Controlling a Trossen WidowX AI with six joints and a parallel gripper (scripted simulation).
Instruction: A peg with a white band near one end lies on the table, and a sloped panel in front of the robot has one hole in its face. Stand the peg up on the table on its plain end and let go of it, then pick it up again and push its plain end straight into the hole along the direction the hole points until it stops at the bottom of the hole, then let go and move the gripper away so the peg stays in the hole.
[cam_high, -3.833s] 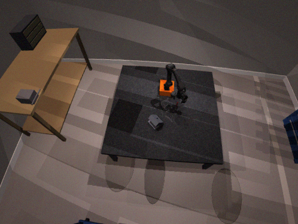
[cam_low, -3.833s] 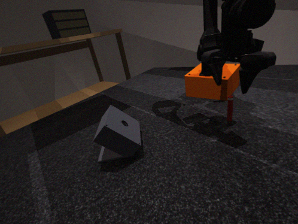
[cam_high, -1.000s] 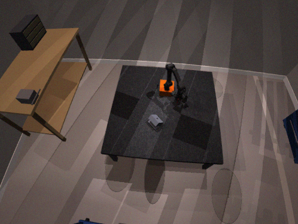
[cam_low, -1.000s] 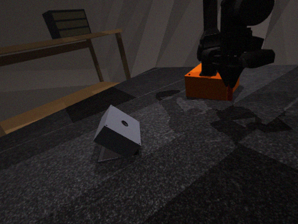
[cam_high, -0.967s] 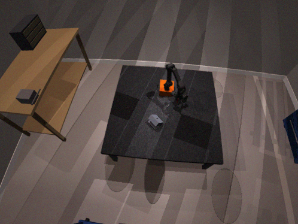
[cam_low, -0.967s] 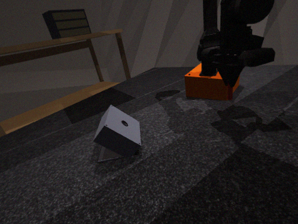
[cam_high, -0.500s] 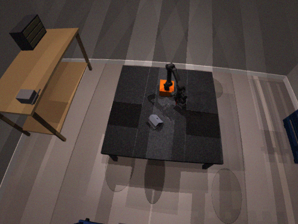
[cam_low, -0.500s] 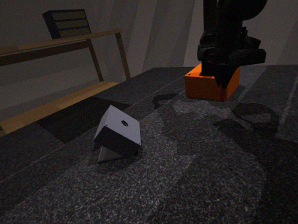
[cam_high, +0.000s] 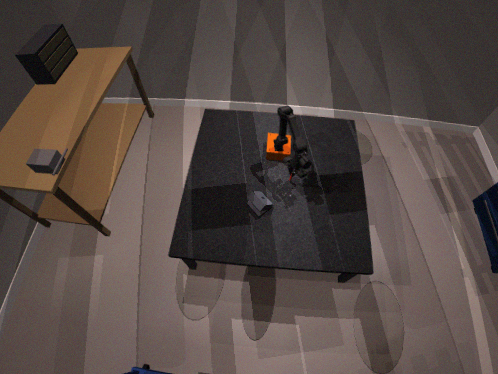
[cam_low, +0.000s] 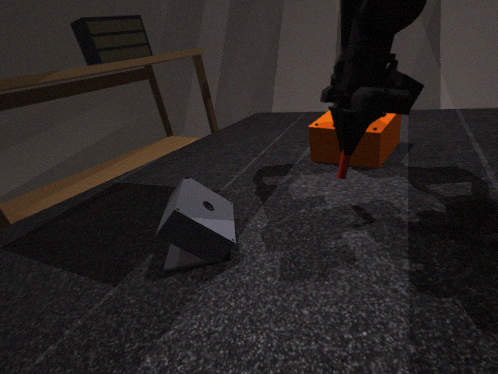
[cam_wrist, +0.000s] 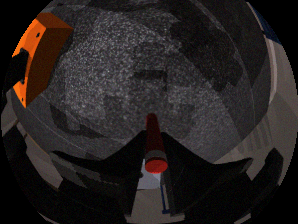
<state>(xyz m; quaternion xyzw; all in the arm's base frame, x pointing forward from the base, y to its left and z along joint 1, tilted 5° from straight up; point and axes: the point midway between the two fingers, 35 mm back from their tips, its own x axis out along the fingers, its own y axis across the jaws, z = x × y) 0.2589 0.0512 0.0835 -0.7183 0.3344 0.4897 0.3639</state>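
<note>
Gripper (cam_high: 293, 175) (cam_low: 346, 151) (cam_wrist: 153, 135) clamped nearly shut on the red peg (cam_high: 291, 178) (cam_low: 342, 167) (cam_wrist: 154, 139); apparently clear of the table (cam_high: 225, 245) (cam_low: 300, 320) (cam_wrist: 110, 65).

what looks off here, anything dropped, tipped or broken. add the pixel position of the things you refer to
Nothing stands out. The gripper (cam_low: 346, 150) (cam_wrist: 153, 135) holds the red peg (cam_low: 342, 167) (cam_wrist: 154, 137) off the table (cam_high: 225, 240) (cam_low: 300, 310), and the panel (cam_high: 260, 201) (cam_low: 202, 202) is sloped as the task describes, with no visible damage.

Around me: one wooden workbench (cam_high: 75, 100) (cam_low: 170, 59) with lower shelf, bearing a dark drawer cabinet (cam_high: 47, 54) (cam_low: 112, 40) and a small grey box (cam_high: 45, 160); pale floor (cam_high: 120, 280); grey walls (cam_low: 240, 60), light baseboard (cam_high: 420, 120); blue furnishing (cam_high: 487, 227), far side; dim light, banded shadows.
</note>
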